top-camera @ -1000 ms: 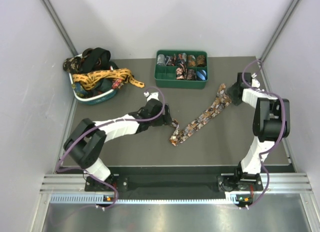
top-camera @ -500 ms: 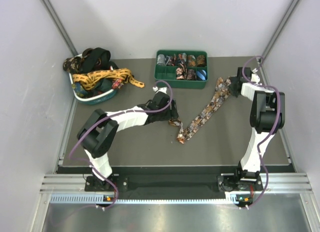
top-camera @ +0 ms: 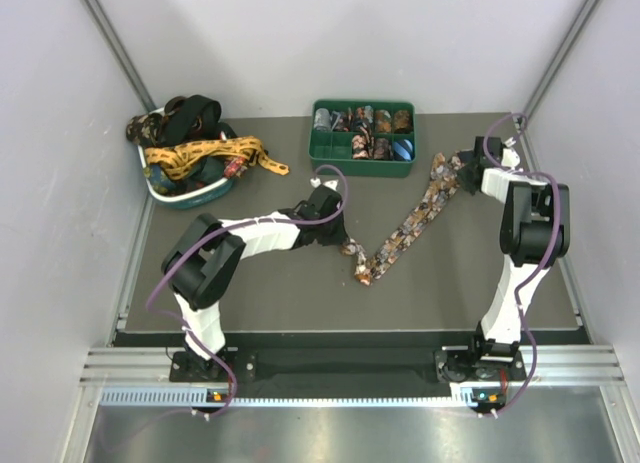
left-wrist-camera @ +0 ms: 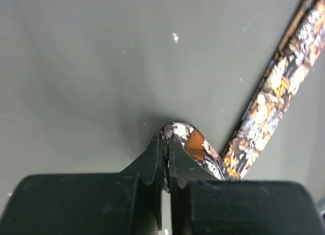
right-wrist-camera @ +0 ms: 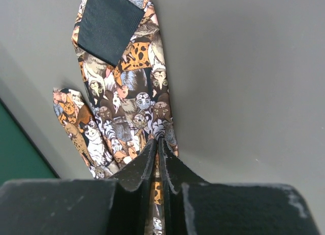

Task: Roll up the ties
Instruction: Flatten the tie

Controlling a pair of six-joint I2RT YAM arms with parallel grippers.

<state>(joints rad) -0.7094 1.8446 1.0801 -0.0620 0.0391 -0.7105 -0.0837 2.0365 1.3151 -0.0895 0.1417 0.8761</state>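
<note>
**Brown patterned tie newly clamped at both ends, one end by each arm.**

Within the last second both sets of jaws have gone from apart to together. The left jaws, at the desk's [top-camera: 250,293] centre, now pinch the narrow tip of the tie [top-camera: 400,238], which curls up in a small loop [left-wrist-camera: 190,141] beside them. The right jaws, out at 2 o'clock, grip the wide end [right-wrist-camera: 137,103] on its edge. The tie lies diagonally between them and kinks near its narrow end. This suggests the strip is secured for a first turn, though no roll has formed. Finished rolls fill the green tray [top-camera: 360,169] at 12 o'clock. Loose ties heap in the basket [top-camera: 200,196] at 10 o'clock, so much work likely remains.
</note>
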